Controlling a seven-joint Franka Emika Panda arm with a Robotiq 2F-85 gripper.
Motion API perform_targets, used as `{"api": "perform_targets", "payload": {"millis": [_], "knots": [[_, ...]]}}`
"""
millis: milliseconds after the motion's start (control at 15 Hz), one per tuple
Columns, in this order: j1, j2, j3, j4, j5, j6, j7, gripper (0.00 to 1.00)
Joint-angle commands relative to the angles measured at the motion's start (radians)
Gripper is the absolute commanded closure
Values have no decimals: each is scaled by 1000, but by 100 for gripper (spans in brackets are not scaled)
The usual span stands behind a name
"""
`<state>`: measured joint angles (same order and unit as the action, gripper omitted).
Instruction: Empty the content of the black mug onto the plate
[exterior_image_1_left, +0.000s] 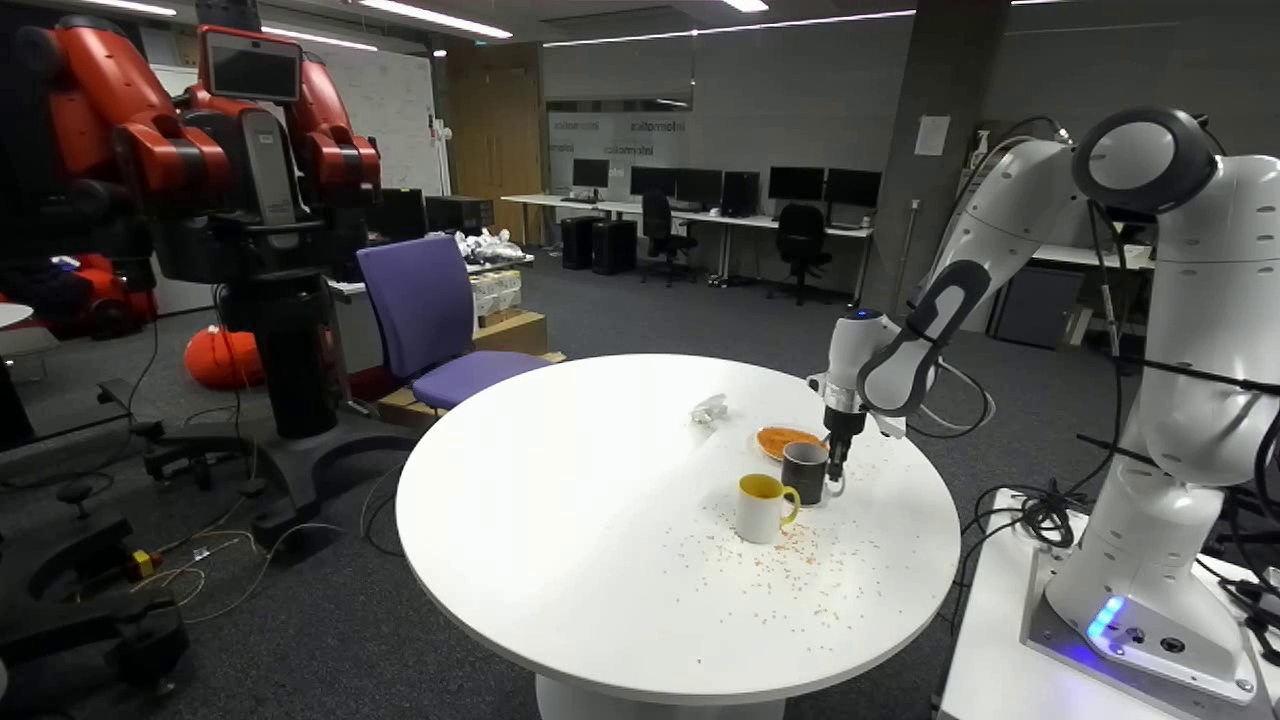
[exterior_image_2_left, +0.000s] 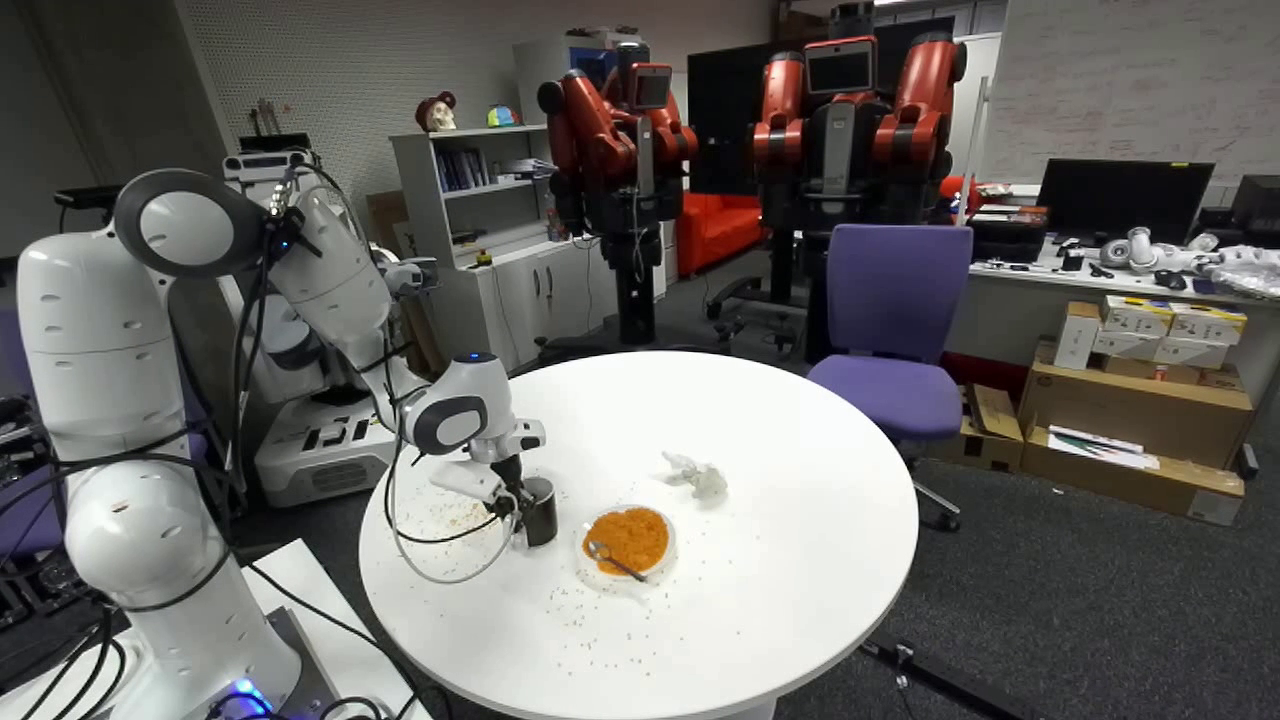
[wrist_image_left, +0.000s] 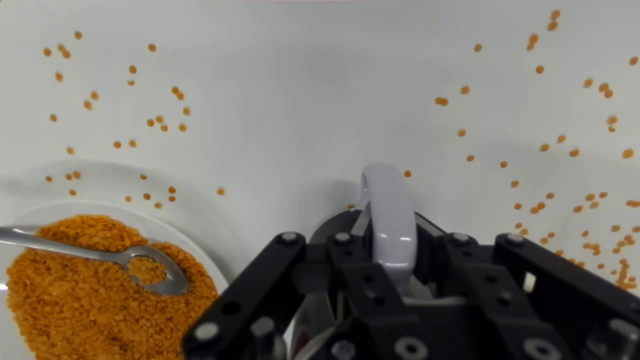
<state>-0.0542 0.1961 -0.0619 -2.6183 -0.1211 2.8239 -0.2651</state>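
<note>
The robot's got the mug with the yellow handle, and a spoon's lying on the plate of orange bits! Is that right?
Wrong mug: the gripper holds the black mug by its pale handle, as the wrist view shows; in an exterior view the yellow-handled mug stands outside the grip. The spoon does lie on the plate of orange bits.

Narrow gap, black mug (exterior_image_2_left: 542, 518) to plate (wrist_image_left: 145, 230)

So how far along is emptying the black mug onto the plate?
Done: the end effector is shut on the white handle of the black mug. In hand: the mug, upright, apparently resting on the round white table. Left: likely lifting and tipping it over the white plate, which bears orange lentils; the mug's contents aren't visible.
</note>
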Motion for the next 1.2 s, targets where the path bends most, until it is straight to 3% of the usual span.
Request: {"api": "perform_targets", "payload": {"millis": [0, 333, 400, 467, 600, 1000, 1133], "knots": [[-9, -36, 1, -1, -14, -29, 11, 56], [-11, -43, 2, 1, -10, -31, 9, 21], [-12, -44, 3, 1, -6, -30, 7, 26], [-13, -44, 5, 2, -4, -30, 5, 54], [-14, -45, 7, 3, 0, -31, 2, 54], [-13, -46, 9, 2, 2, -34, 1, 99], [-14, -44, 10, 1, 4, -32, -1, 95]]}}
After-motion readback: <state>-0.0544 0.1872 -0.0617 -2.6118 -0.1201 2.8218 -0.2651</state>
